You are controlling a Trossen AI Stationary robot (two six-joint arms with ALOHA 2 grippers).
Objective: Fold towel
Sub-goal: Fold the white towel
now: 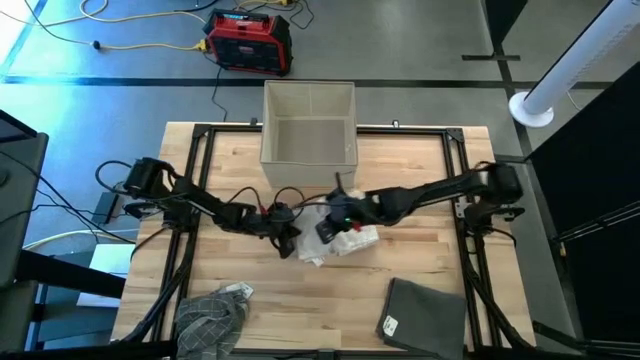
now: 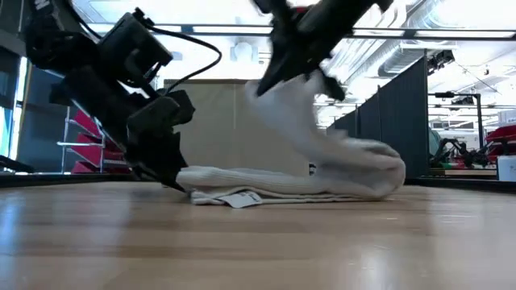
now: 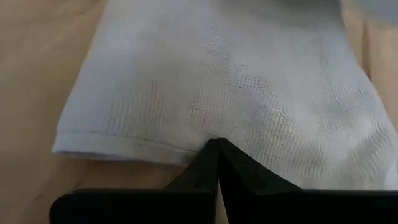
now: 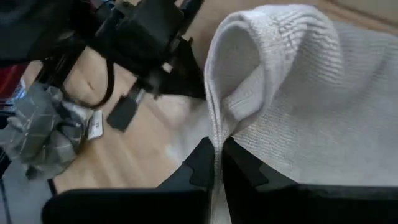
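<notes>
A white towel [image 1: 350,243] lies bunched at the table's middle, its lower layers flat on the wood [image 2: 274,187]. My left gripper [image 3: 216,144] is shut at the towel's hemmed edge on the side toward the table's left [image 2: 176,184]. My right gripper [image 4: 217,146] is shut on a raised part of the towel, well above the table [image 2: 270,76]. From there the cloth drapes down and away to a rounded fold [image 2: 379,173]. My left gripper has its shut fingertips on the towel's hemmed edge [image 3: 186,148], slanting down from the table's left. The edge lies flat on the table there. Whether the hem is pinched or only pressed I cannot tell. My right gripper pinches a doubled-over fold of the towel [image 4: 219,118] between its two fingers, slanting down from the table's right. That part is lifted clear. The cloth hangs slack below it, and the rest [image 2: 322,181] lies on the table.
An open beige box [image 1: 308,125] stands at the far edge. A crumpled grey checked cloth [image 1: 215,312] lies near left, a folded dark grey towel [image 1: 425,315] near right. Bare wood stretches along the near edge between them.
</notes>
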